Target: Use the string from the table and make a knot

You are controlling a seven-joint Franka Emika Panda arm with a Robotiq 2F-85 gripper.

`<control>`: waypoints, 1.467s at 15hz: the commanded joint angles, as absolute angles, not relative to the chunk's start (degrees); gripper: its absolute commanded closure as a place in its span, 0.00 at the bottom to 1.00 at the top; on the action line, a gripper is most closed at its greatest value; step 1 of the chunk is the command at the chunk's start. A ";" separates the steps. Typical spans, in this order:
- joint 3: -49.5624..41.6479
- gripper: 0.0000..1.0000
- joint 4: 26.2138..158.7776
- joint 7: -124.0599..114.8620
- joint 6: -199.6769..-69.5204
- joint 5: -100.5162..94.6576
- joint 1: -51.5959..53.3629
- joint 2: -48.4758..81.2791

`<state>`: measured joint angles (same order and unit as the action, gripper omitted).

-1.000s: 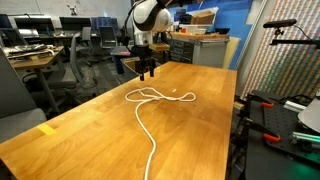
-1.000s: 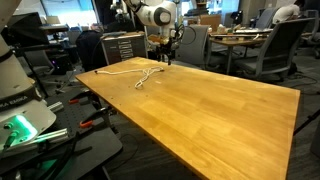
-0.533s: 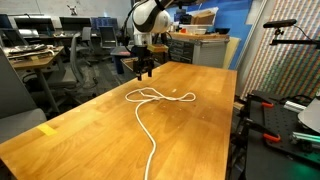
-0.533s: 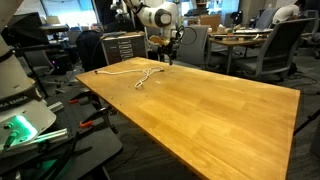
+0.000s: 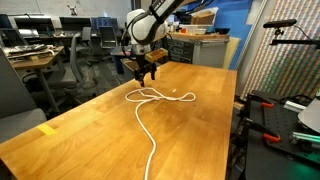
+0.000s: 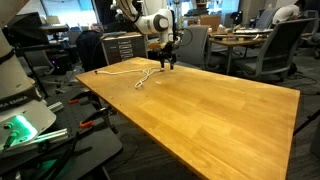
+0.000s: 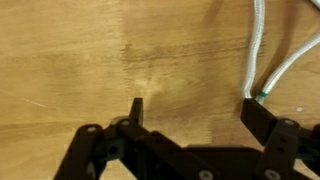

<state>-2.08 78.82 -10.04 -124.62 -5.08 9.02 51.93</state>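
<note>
Two black fingers (image 7: 134,114) spread wide, only bare wood between them, nothing held. Left to right in an exterior view: small yellow tape mark (image 5: 47,129) near the edge of the light-brown wooden butcher-block worktop (image 5: 90,125), then me hanging low over the far end, then the long thin white cord (image 5: 150,96), looped just beside me with its tail running toward the near edge. Wrist view: the cord's dark greenish end sits just beside the finger on the right. Touching or not, can't tell. Cord lies flat on the worktop.
</note>
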 commanded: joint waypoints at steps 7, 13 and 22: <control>1.54 0.00 65.57 -9.52 -123.87 -1.55 8.38 61.40; 6.12 0.00 66.78 -2.28 -121.49 3.55 5.81 59.88; 5.09 0.00 79.85 11.69 -130.66 -4.32 5.42 50.64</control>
<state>4.34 71.32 6.90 -126.82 -3.06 6.58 56.34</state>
